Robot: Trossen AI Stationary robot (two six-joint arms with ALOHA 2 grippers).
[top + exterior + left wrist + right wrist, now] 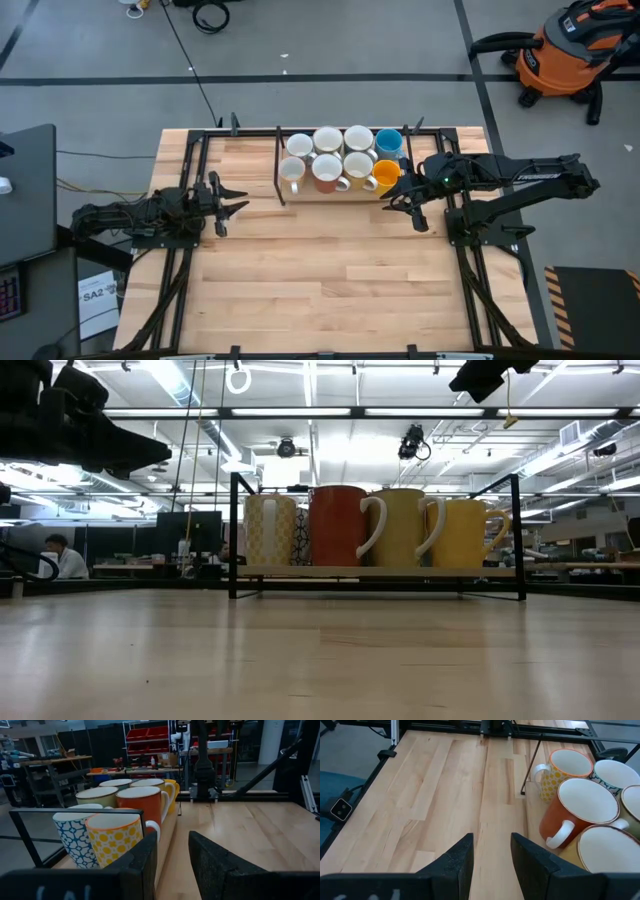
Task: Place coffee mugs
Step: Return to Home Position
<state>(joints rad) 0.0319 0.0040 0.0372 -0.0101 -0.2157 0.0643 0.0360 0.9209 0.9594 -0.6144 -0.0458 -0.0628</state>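
Standing packed on the shelf (pixel 281 186) at the far edge of the table (pixel 330 285), the eight coffee mugs (pixel 357 165) look all placed; only parking the arms seems left. Left gripper (pixel 172 840) and right gripper (pixel 491 840) are both released, holding nothing.

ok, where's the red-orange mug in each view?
High: red-orange mug, front row, second from left.
Low: mug, second from left on shelf.
Left wrist: mug behind patterned yellow mug.
Right wrist: mug beside it.
Landmark: patterned yellow mug, its neighbour in all four.

Wooden table (pixel 330 270), rack (pixel 279 170) of mugs (pixel 326 172)
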